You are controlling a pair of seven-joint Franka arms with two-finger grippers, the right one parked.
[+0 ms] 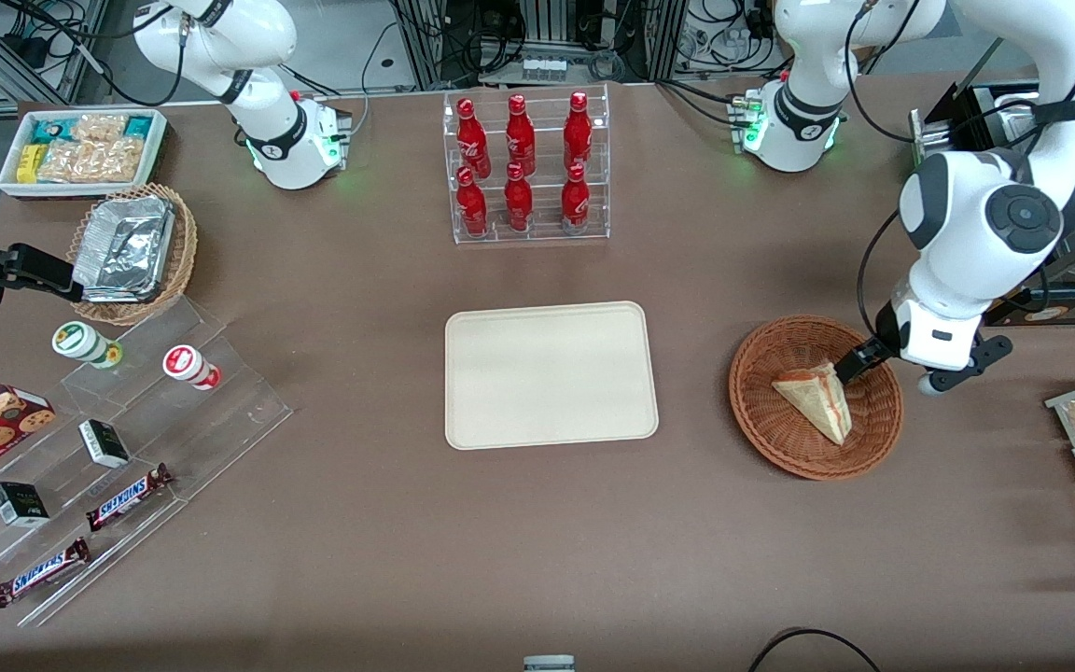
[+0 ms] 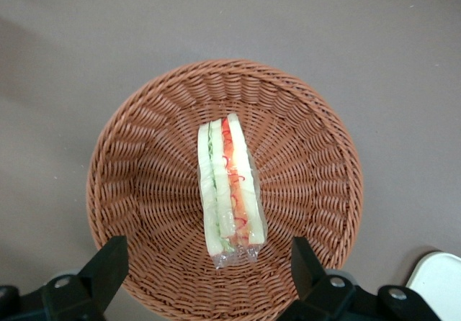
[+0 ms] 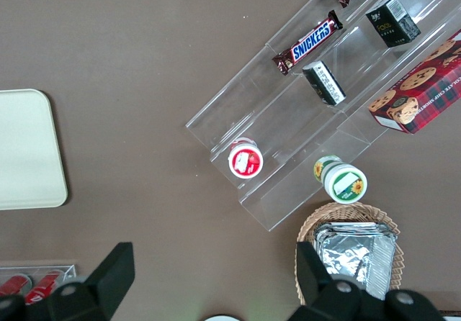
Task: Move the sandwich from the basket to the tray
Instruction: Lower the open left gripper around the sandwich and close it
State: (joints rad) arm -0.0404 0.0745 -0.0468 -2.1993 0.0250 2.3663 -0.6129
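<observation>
One clear-wrapped triangular sandwich of pale bread with red and green filling (image 1: 817,396) lies inside the round reddish-brown woven wicker basket (image 1: 761,411), at the right of the front frame. The left arm's gripper (image 1: 850,364) hangs well above it, fingers (image 2: 108,263) spread wide, nothing between them. The wrist view shows the wedge (image 2: 229,188) on edge, standing between the two fingertips. By my reading this is the reach-and-grasp step. Next comes a descent, closing on the bread faces, then a lift and carry to the flat cream-beige rectangular plastic tray (image 1: 551,322) at frame centre.
</observation>
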